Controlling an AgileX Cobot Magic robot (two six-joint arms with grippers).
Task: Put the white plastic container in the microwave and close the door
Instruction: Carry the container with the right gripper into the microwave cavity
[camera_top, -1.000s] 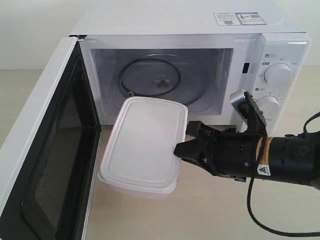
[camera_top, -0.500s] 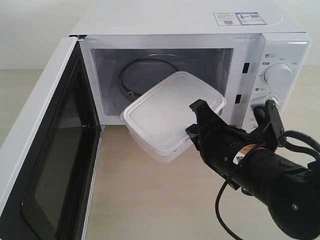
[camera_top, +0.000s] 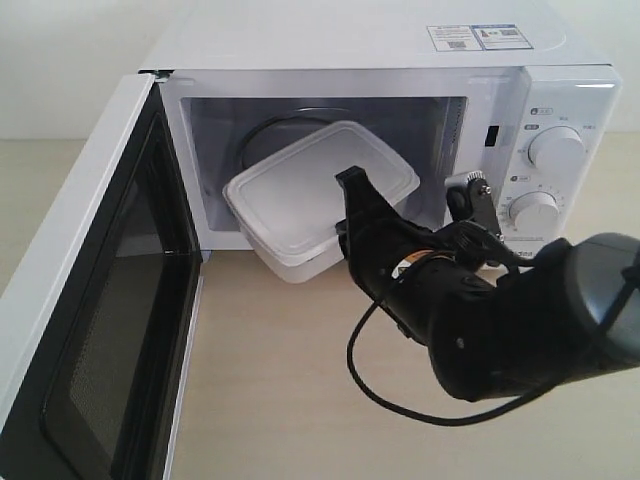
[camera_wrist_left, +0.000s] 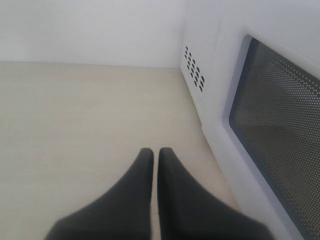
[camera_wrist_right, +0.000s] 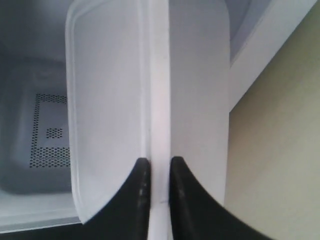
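Farther in than a moment ago, the white plastic container (camera_top: 305, 190) now sits tilted, half through the mouth of the microwave (camera_top: 330, 40). The right hand (camera_wrist_right: 155, 162) pinches its near rim, the box stretching away from the fingertips. The left hand (camera_wrist_left: 151, 154), pressed together, hangs over the desk (camera_wrist_left: 75, 115) beside the open door (camera_wrist_left: 280, 130).

From four o'clock the right arm (camera_top: 500, 320) reaches toward ten, right gripper (camera_wrist_right: 159, 162) pinching the white plastic container (camera_top: 300, 190); left gripper (camera_wrist_left: 155, 151) fingers pressed together.

Pale tabletop (camera_top: 280, 400), white wall (camera_top: 60, 60)
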